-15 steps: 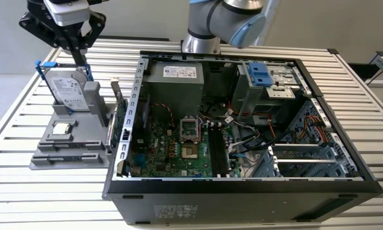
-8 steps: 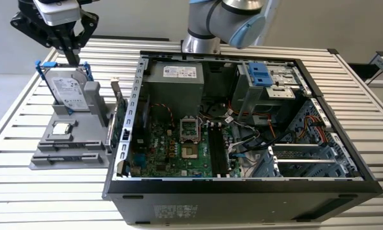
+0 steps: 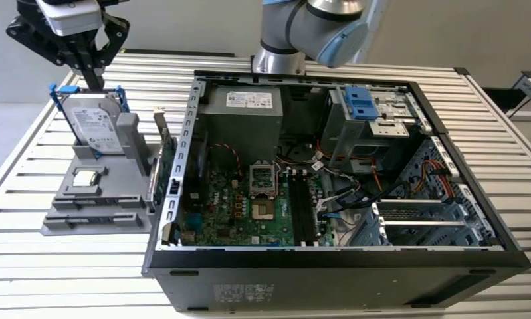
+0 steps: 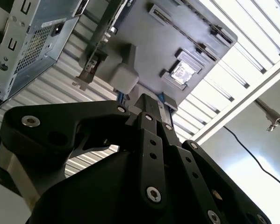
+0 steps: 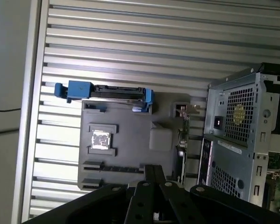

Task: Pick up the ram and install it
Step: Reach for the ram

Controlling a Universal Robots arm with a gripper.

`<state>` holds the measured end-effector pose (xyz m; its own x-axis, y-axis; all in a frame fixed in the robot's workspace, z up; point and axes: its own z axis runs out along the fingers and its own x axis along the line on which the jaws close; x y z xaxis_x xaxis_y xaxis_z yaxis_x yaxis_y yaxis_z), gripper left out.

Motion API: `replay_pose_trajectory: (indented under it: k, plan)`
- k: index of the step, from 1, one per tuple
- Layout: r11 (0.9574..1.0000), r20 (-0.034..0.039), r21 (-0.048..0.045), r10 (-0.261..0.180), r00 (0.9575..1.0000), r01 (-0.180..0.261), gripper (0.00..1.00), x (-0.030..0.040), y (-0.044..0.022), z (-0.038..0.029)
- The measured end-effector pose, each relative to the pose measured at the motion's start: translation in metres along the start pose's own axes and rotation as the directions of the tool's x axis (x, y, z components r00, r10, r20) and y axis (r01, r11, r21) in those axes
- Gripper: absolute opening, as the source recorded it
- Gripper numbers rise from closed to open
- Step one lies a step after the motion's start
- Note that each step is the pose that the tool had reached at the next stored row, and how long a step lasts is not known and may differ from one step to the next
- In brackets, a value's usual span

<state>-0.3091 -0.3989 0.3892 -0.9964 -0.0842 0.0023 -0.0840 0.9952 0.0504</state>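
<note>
My gripper (image 3: 94,78) hangs at the exterior view's far left, its black fingers pointing down and pressed together with nothing between them. It hovers just above the back edge of a grey parts holder (image 3: 114,222). In the holder's front groove lies a long thin dark strip that looks like the ram (image 3: 97,215), well in front of and below the fingertips. The strip is also visible in the first wrist view (image 5: 115,168), near the gripper (image 5: 154,171). The second wrist view looks past the gripper (image 4: 147,103) onto the holder (image 4: 144,51).
The holder also carries a hard drive in a blue caddy (image 3: 95,123), a small square chip (image 3: 86,177) and an upright green card with a metal bracket (image 3: 169,174). An open computer case (image 3: 336,256) stands to the exterior view's right, with black memory slots (image 3: 301,207) on its board.
</note>
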Motion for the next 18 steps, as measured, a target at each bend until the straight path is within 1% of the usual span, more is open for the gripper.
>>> replay_pose_trajectory:
  k: [18]
  plan:
    - [1.0000, -0.0041, -0.0003, 0.001, 1.0000, -0.001, 0.00, 0.0117, 0.0010, 0.0004]
